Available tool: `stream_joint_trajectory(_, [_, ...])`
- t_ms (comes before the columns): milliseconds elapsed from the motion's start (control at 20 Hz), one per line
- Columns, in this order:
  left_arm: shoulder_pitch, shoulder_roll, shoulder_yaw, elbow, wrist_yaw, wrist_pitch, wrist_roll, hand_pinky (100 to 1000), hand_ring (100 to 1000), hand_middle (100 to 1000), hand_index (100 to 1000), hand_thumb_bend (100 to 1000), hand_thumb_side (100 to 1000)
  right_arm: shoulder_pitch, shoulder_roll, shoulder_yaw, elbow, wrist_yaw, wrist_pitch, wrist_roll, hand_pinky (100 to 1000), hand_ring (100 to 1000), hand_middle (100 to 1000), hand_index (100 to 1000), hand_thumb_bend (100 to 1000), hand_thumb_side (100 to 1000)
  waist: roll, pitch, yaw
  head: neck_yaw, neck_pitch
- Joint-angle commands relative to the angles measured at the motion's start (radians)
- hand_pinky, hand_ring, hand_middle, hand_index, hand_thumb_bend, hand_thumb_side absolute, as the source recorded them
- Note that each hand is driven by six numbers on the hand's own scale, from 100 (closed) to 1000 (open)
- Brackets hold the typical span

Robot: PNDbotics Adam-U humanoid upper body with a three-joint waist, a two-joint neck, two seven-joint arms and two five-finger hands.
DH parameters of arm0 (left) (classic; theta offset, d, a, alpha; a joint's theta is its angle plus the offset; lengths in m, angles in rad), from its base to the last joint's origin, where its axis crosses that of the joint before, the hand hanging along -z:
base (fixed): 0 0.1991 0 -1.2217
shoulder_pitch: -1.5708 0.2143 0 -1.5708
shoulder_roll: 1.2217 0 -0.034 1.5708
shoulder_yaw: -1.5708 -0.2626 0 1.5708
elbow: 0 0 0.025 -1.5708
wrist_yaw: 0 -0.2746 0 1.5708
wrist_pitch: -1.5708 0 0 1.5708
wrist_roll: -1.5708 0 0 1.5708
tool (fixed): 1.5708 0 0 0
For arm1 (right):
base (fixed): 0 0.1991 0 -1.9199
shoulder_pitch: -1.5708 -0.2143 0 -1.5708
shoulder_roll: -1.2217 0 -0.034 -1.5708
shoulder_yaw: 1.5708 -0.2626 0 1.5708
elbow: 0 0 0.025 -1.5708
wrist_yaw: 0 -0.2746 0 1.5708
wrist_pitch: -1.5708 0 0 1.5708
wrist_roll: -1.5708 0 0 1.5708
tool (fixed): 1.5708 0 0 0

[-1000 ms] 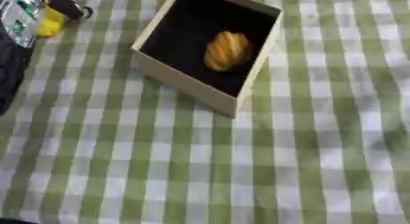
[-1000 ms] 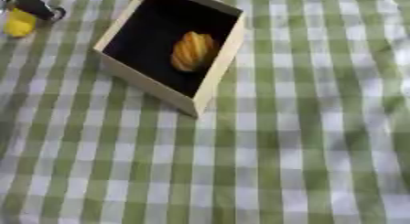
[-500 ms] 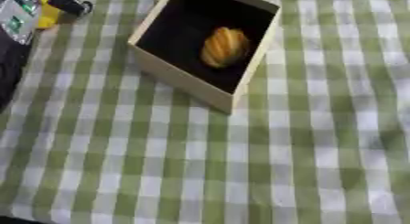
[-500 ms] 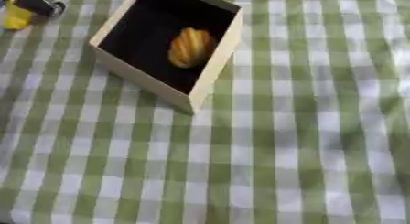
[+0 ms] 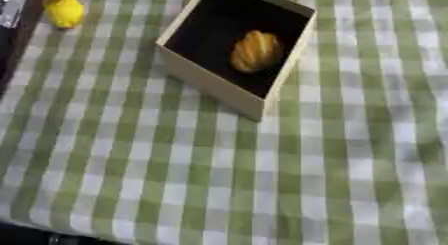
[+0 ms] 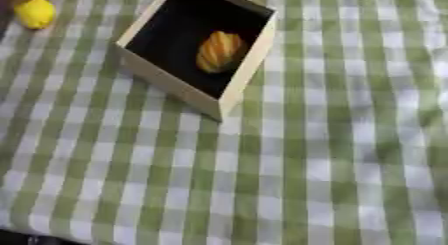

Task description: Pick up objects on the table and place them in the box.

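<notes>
A hand partly shows at the top-left edge — an orange ridged object (image 5: 256, 50) lies inside the box (image 5: 213, 84), a yellow object (image 6: 35, 11) far left.

Pale wooden box with black inside (image 6: 175, 87) sits on green-white checked tablecloth (image 6: 306, 169). Orange ridged object (image 6: 218, 51) lies inside it. Yellow rounded object (image 6: 35, 11) far left, apart.

Both eyes look steeply down from the head. Each shows the box (image 5: 234, 48) in the upper middle. The right eye's picture sits slightly further right.
</notes>
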Motion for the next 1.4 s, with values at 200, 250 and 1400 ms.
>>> stream_joint_trajectory(200, [0.014, 0.037, 0.026, 0.039, -0.002, 0.005, -0.018, 799, 878, 780, 913, 454, 286, -0.008, -0.011, -0.007, -0.02, -0.012, -0.002, 0.002, 935, 820, 709, 907, 100, 628, -0.007, -0.033, 0.002, 0.006, 0.005])
stream_joint_trajectory(250, [0.018, 0.033, 0.026, 0.046, 0.006, 0.004, -0.018, 798, 877, 779, 913, 452, 289, -0.009, -0.01, -0.006, -0.02, -0.014, -0.002, 0.003, 935, 820, 708, 907, 100, 628, -0.008, -0.033, 0.0, 0.007, 0.004])
stream_joint_trajectory(1400, [0.025, 0.052, -0.059, -0.236, 0.128, -0.044, -0.07, 611, 601, 495, 678, 100, 138, -0.001, -0.012, -0.009, -0.02, -0.021, 0.0, 0.007, 938, 818, 703, 909, 100, 625, -0.007, -0.044, 0.015, -0.012, 0.022])
